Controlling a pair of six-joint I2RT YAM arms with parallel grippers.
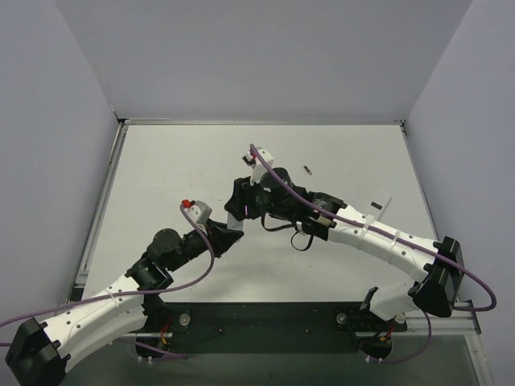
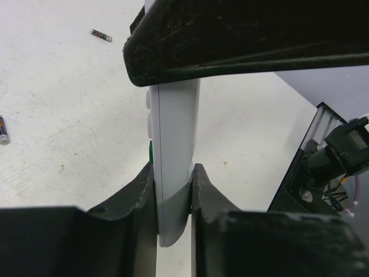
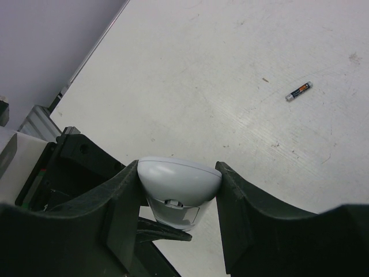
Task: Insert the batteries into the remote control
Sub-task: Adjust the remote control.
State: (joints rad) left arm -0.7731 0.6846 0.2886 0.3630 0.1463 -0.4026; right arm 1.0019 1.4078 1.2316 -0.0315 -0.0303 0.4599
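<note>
- Two grippers, one handset: the left gripper (image 2: 173, 173) is clamped across the thin sides of the remote control (image 2: 176, 138), holding it on edge over the table (image 2: 57, 104).
- The right gripper (image 3: 179, 173) pinches the remote's rounded end, a finger tight against each side. I read this as a two-handed brace, so the handset can be turned or its back worked on.
- Both batteries (image 2: 101, 36) lie loose on the table. In the left wrist view one sits at eleven o'clock of the remote, and the other battery (image 2: 3, 130) is at nine o'clock, cut by the frame edge.
- From overhead, one battery (image 1: 308, 170) shows at two o'clock of the joined grippers, well apart from them.
- As for the battery bay, I can't tell whether it's open. Nothing shows inside it, and with both cells on the table I judge it unloaded.
</note>
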